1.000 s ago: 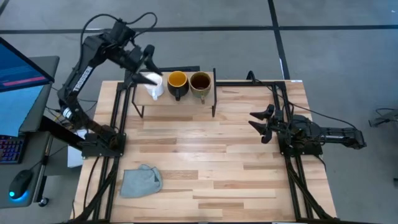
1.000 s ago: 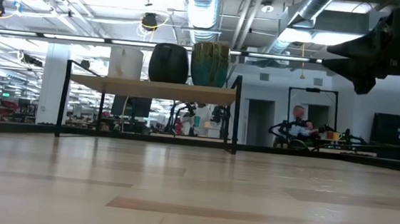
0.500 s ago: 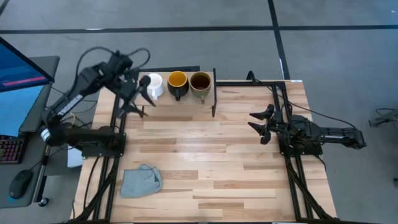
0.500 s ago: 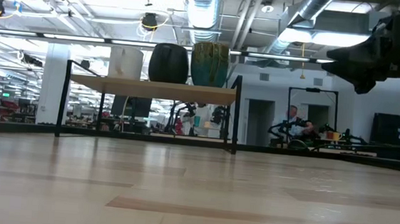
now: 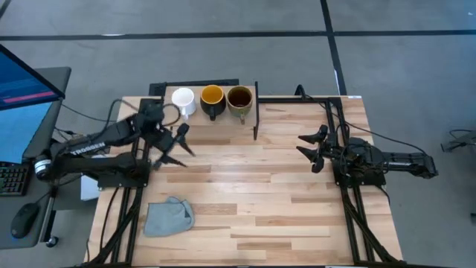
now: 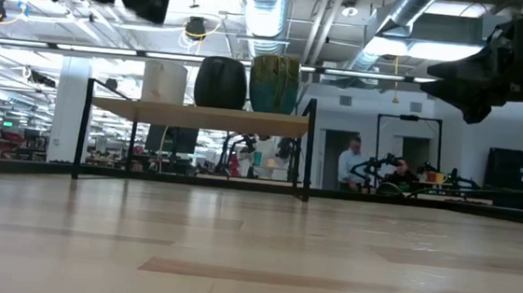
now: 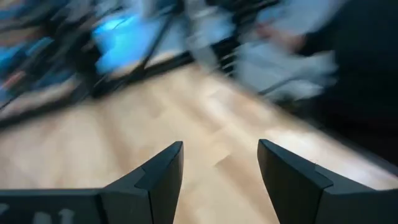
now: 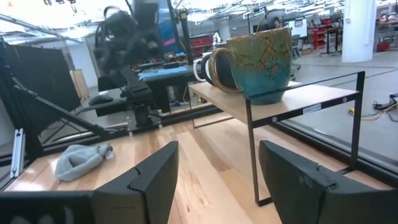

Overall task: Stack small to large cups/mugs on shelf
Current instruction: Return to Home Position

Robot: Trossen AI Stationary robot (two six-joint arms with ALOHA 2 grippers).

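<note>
On the small wooden shelf [image 5: 216, 119] at the table's far edge three mugs stand in a row on their bases. They are a white one [image 5: 183, 100], a dark one with an orange inside [image 5: 212, 97] and an olive one with a brown inside [image 5: 239, 98]. The low view shows the same row: white mug [image 6: 164, 81], dark mug [image 6: 221, 82], olive mug [image 6: 275, 84]. My left gripper [image 5: 177, 145] hangs open over the table's left part, in front of the shelf, with nothing between its fingers [image 7: 163, 177]. My right gripper [image 5: 311, 147] waits open near the right edge.
A grey-blue cloth [image 5: 169, 216] lies crumpled near the table's front left corner. The shelf's thin black legs [image 8: 252, 149] stand on the tabletop. People move about in the room behind the table [image 6: 349, 163].
My left gripper has drawn away from the white mug on the shelf, sinking and moving toward the table's near edge as its arm folds back. All three mugs have stayed in place on the shelf.
</note>
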